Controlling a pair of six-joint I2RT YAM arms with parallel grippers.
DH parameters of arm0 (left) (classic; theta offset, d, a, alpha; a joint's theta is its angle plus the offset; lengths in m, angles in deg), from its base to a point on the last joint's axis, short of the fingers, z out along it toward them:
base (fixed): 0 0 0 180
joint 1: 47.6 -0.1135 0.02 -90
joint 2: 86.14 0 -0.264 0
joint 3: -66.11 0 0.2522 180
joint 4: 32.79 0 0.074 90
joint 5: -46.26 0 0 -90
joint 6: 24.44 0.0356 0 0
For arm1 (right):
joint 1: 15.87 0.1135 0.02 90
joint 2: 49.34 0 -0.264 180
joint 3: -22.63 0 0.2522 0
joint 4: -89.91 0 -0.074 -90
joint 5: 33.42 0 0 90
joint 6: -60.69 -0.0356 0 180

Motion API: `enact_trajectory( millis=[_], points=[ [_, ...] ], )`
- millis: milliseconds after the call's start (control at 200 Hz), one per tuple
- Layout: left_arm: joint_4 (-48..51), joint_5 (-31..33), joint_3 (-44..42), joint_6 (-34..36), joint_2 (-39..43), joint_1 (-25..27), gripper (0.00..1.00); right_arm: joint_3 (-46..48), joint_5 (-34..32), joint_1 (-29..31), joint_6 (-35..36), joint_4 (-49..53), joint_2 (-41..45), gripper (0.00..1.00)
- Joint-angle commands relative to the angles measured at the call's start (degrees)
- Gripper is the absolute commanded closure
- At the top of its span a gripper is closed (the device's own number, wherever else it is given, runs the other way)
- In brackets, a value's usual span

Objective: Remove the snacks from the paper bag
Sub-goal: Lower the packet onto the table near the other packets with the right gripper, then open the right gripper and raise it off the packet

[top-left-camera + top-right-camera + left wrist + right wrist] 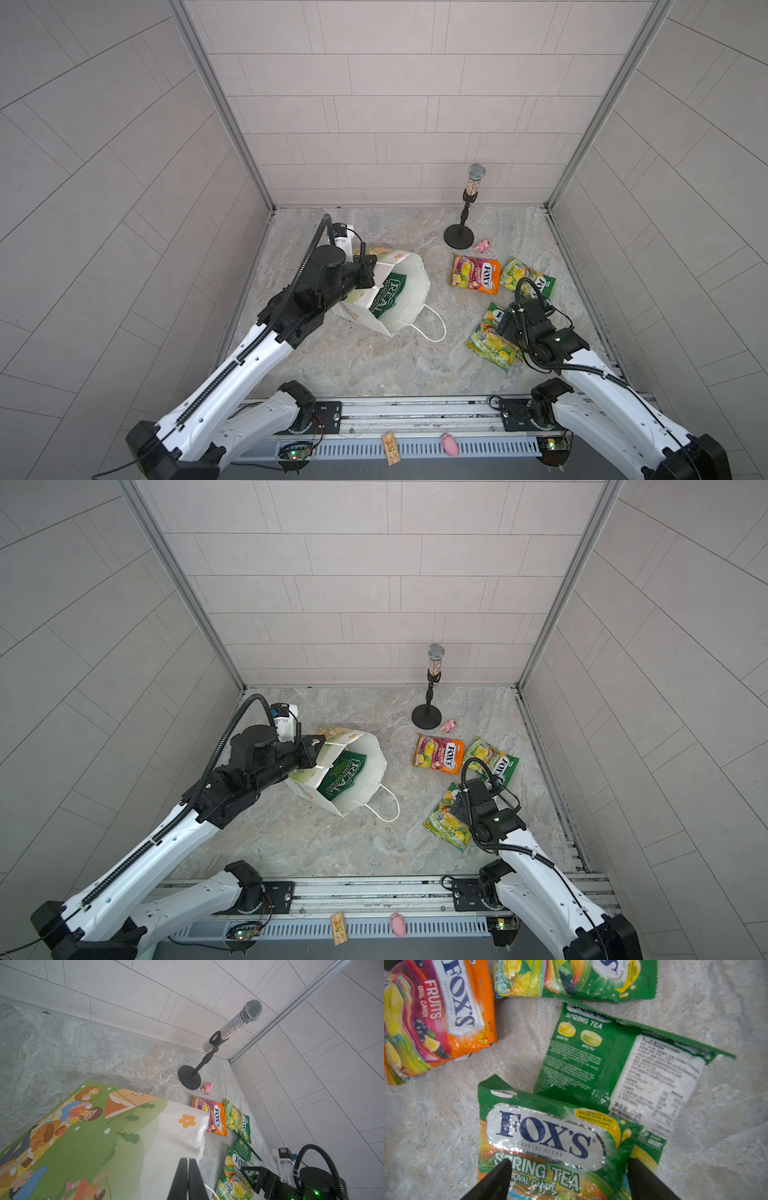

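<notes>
The paper bag (409, 270) (370, 754) lies on its side on the left half of the marble worktop (374, 365), its mouth gaping toward the middle and one cord handle trailing on the surface. The dark green REAL crisp bag (386, 297) (343, 777) sits inside, its label showing through the opening.

The left gripper (371, 275) (316, 746) is at the bag's upper rim. In the left wrist view its fingers (194, 1176) are pressed together right against the bag's printed wall (166, 1136). It appears to pinch the rim, though the paper between the fingers cannot be made out plainly.

Four packets lie outside the bag on the right side:
- The orange-pink FOX'S packet (476, 274) (436, 1018) lies near the microphone stand (459, 237).
- A yellow-green packet (525, 276) (571, 978) lies just beside the orange-pink one.
- The Spring Tea packet (492, 340) (550, 1142) lies face up, nearer the front.
- A face-down green packet (612, 1059) is partly overlapped by the Spring Tea packet.

The right gripper (505, 322) (570, 1167) hangs over the Spring Tea packet with its fingers spread wide, one at each side of the packet, gripping nothing. A small pink toy (483, 246) rests just beside the stand's base.
</notes>
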Motion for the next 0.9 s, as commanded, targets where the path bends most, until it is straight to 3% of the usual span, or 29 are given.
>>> enact_trajectory(
  millis=[0, 410, 655, 896],
  points=[
    [-0.69, 0.31, -0.78, 0.62, 0.86, 0.09, 1.00, -0.40, 3.57, -0.11, 1.10, -3.29, -0.81, 0.14],
    [-0.97, 0.49, -1.10, 0.57, 1.15, 0.09, 1.00, -1.67, 12.83, 1.26, 3.18, -15.29, -12.68, 0.21],
    [-0.69, 0.58, -1.05, 0.92, 1.50, 0.08, 1.00, -6.47, 17.54, 2.04, 4.64, -15.34, -19.64, 0.21],
    [-0.68, -0.50, -0.89, 1.84, 1.89, 0.09, 1.00, -10.77, 11.28, 4.37, 9.41, -10.33, -13.84, 0.21]
  ],
)
